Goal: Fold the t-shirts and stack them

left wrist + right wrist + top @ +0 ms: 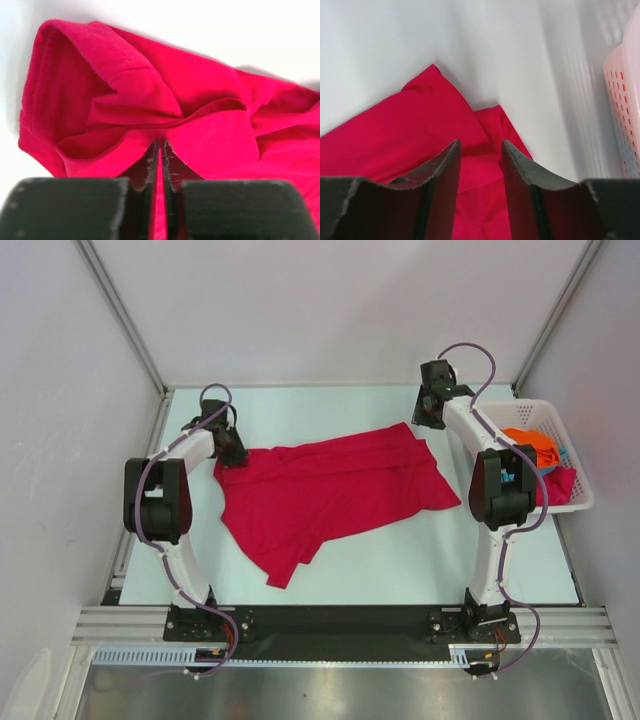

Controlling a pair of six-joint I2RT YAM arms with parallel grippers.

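Pale tabletop (400,560) inside white enclosure walls (300,310). A crimson red cloth t-shirt (330,490) lies spread and rumpled mid-tabletop.

Left tool (160,146) is at the shirt's left corner. Its jaws are drawn almost together, with nothing pinched between them.

Right tool (480,145) is above the shirt's far right corner. Its jaws stand apart and hold nothing.

A white slatted plastic basket (575,462) sits to the shirt's right. An orange cloth t-shirt (525,438) is bundled inside it.

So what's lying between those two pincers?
A crumpled crimson red t-shirt, spread over the table from the left pincer almost to the right pincer; the top view shows it best.
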